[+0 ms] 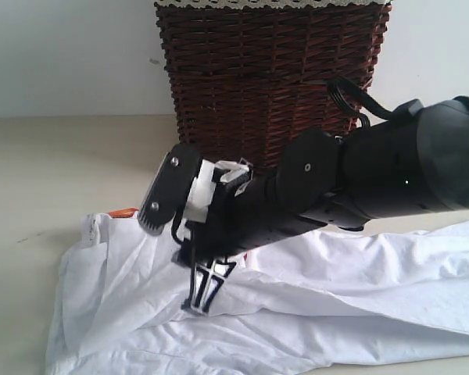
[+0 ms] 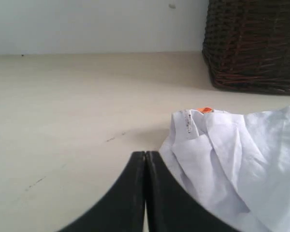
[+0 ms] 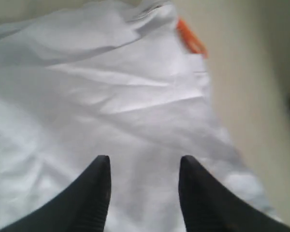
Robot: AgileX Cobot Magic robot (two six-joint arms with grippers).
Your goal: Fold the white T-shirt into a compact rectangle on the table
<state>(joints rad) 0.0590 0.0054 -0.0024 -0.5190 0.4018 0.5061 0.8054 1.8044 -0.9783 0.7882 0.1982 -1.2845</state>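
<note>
Table (image 1: 47, 180) pale beige, white T-shirt (image 1: 336, 312) rumpled on it, wicker basket (image 1: 266, 78) behind

Place: home-like laundry corner
Basket: dark wicker basket (image 1: 266, 78), lace trim on its rim
Surface: pale desk (image 1: 62, 172) carrying a crumpled shirt (image 1: 336, 312)
Backdrop: plain white wall (image 1: 62, 55)

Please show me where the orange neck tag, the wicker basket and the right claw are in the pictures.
orange neck tag (image 2: 204, 110), left wrist view, middle of the tag.
wicker basket (image 1: 266, 78), exterior view, its woven front wall.
right claw (image 3: 144, 160), right wrist view, midway between its open fingertips.
</note>
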